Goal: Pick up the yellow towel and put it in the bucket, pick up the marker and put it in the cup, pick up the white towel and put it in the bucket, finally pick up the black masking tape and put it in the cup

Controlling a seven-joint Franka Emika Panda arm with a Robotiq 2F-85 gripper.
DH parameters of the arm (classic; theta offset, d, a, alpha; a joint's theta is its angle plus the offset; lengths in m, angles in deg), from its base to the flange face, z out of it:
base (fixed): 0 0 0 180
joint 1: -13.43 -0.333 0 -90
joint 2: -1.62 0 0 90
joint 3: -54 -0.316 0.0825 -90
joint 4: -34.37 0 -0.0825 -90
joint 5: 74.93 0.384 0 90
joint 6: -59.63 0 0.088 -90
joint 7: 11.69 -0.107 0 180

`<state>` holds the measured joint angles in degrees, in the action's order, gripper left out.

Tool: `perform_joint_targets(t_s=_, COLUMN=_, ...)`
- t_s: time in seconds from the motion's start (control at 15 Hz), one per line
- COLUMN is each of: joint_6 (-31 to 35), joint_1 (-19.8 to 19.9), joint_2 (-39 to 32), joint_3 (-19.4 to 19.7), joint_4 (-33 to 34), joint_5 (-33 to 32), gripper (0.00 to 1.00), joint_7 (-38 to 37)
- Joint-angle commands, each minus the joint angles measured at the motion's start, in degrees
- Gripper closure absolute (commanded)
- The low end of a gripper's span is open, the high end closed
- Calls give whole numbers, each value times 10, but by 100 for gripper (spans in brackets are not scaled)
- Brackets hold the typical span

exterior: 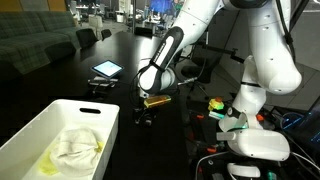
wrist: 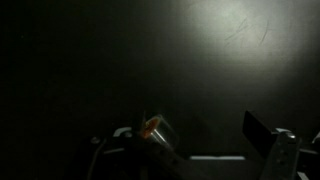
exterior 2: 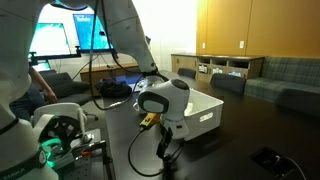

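Observation:
The white bucket (exterior: pixel 60 106) is a rectangular bin on the dark table, also seen in an exterior view (exterior 2: pixel 205 112). The white towel (exterior: pixel 76 145) and the yellow towel (exterior: pixel 44 166) lie inside it. My gripper (exterior: pixel 143 117) hangs low over the table just beside the bin, also visible in an exterior view (exterior 2: pixel 165 148). In the wrist view the gripper (wrist: pixel 195 135) has its fingers wide apart. A clear cup (wrist: pixel 160 132) with the orange marker (wrist: pixel 151 126) in it stands by one finger. I cannot make out the black masking tape.
A lit tablet (exterior: pixel 106 69) lies on the table beyond the gripper. Chairs and a sofa stand at the back. The robot base with cables (exterior: pixel 250 140) is close by. A small dark object (exterior 2: pixel 270 157) lies on the table.

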<state>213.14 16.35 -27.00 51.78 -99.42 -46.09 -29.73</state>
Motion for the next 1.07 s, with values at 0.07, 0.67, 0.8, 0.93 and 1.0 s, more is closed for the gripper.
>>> perform_joint_targets(t_s=0.07, joint_6=4, joint_1=-2, joint_2=-25, joint_3=4, joint_4=30, joint_5=-2, gripper=0, joint_7=-12)
perform_joint_targets(t_s=0.67, joint_6=2, joint_1=0, joint_2=-46, joint_3=5, joint_4=48, joint_5=-1, gripper=0, joint_7=-16)
perform_joint_targets(t_s=0.8, joint_6=1, joint_1=1, joint_2=-50, joint_3=5, joint_4=50, joint_5=-1, gripper=0, joint_7=-18)
perform_joint_targets(t_s=0.93, joint_6=0, joint_1=0, joint_2=-53, joint_3=6, joint_4=52, joint_5=-2, gripper=0, joint_7=-20)
perform_joint_targets(t_s=1.0, joint_6=0, joint_1=1, joint_2=-54, joint_3=7, joint_4=52, joint_5=-1, gripper=0, joint_7=-21)
